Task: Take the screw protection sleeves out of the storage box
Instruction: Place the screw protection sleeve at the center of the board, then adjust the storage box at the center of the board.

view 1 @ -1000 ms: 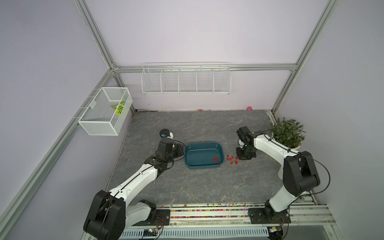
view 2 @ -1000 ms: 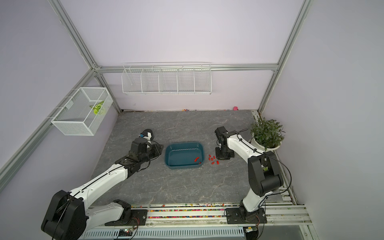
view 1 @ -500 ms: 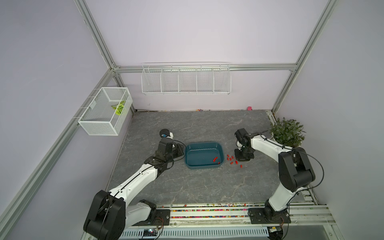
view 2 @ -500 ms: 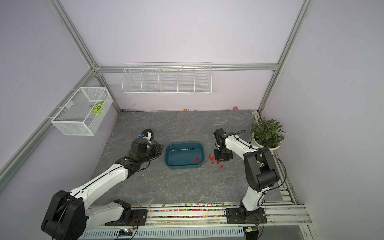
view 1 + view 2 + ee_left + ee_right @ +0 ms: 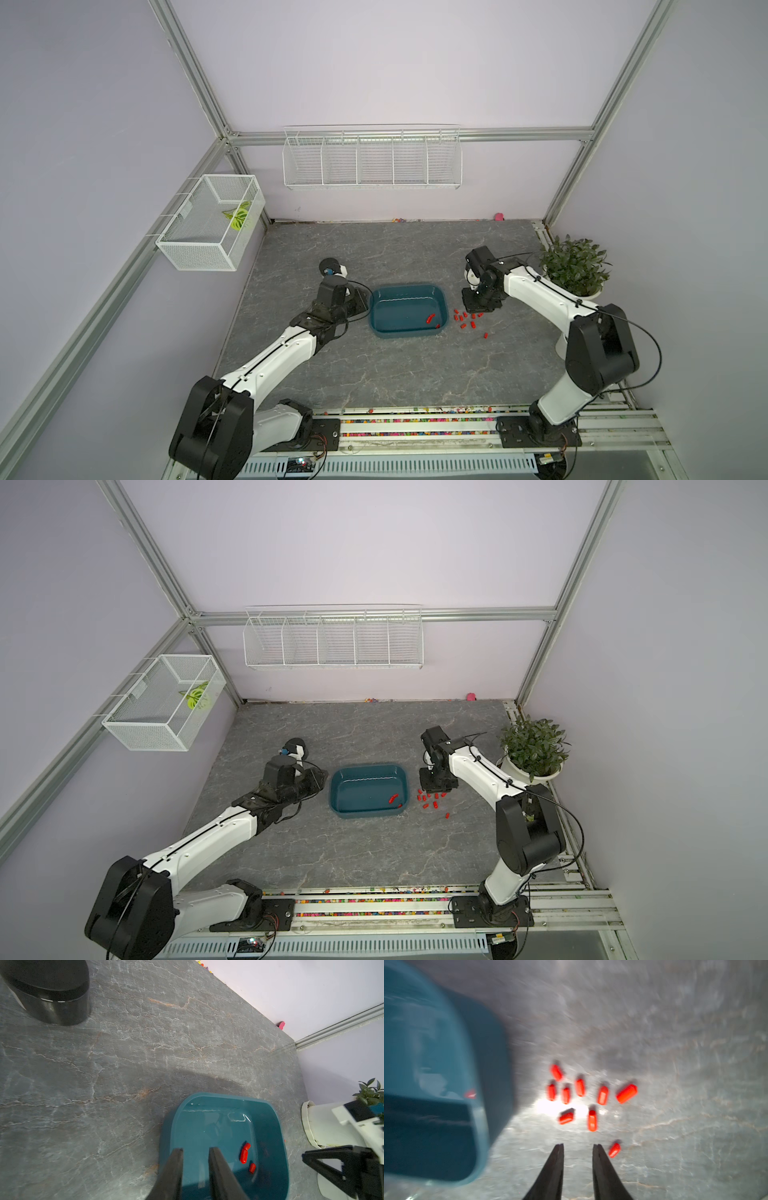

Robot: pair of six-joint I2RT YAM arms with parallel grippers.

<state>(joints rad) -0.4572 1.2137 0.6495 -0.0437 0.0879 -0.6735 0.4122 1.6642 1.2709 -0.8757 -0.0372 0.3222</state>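
Observation:
The storage box, a teal tub, sits mid-table. A few red screw protection sleeves lie in its right end. Several more sleeves lie scattered on the table just right of the box. My left gripper is part open above the box's left wall, holding nothing. My right gripper points down at the table just behind the loose sleeves. It is open and empty, with one sleeve beside a fingertip.
A black cup stands behind my left wrist. A potted plant is at the right edge. White wire baskets hang on the back wall and the left wall. Coloured beads fill the front rail.
My right gripper's jaws have parted over the loose sleeves and the gripper has edged slightly toward the box. The left arm and the box have not moved.

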